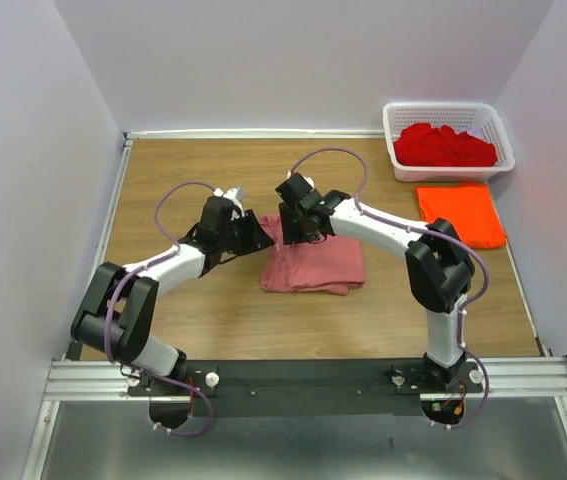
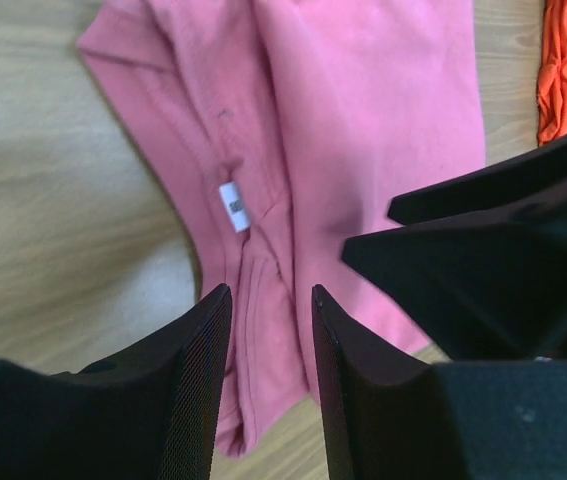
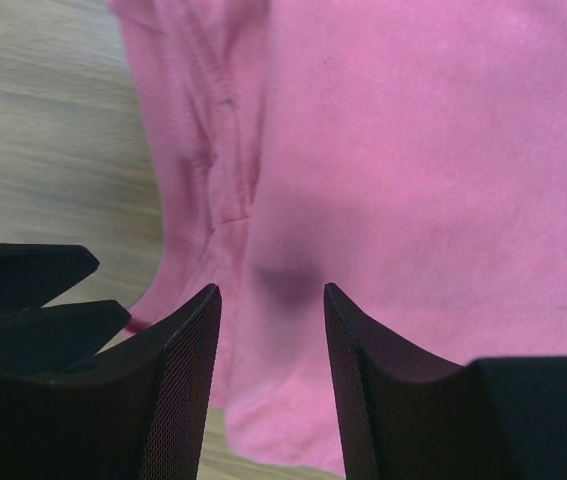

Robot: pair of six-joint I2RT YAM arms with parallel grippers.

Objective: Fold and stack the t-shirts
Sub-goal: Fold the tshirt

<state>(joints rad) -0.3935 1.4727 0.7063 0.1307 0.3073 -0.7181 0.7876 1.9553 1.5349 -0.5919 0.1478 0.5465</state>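
Basket (image 1: 447,108) full of red t-shirts (image 1: 443,146)

Place: robot lab test cell
Enclosure: plain white panel walls (image 1: 263,60) boxing a light wooden tabletop (image 1: 213,320)
Mount: ribbed aluminium rail (image 1: 93,380) carrying left black-and-white robot arm (image 1: 168,265), right black-and-white robot arm (image 1: 383,228)

You've got one salmon-pink t-shirt (image 1: 313,265), one orange t-shirt (image 1: 460,213), and one white lattice basket (image 1: 448,112) of red t-shirts (image 1: 443,147), too heaped to count.
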